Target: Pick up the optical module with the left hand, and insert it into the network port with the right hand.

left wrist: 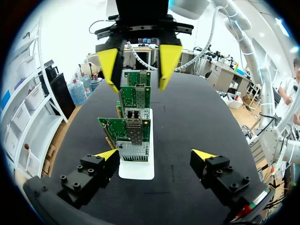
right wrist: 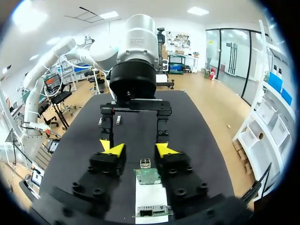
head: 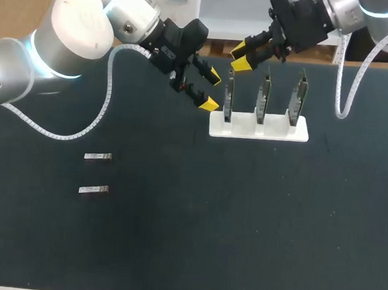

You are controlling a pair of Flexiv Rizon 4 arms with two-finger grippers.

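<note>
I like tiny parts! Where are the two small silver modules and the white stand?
Farther optical module (head: 98,156), head view, its middle.
Nearer optical module (head: 94,189), head view, its middle.
White stand (head: 275,132), head view, its bare front edge.

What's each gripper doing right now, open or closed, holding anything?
Left gripper: open, holding nothing.
Right gripper: open, holding nothing, above the end network card.

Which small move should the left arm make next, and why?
Probably swing the left hand away from the white stand toward the nearer module on the table. The hand is open and empty, so nothing is picked up yet.
</note>
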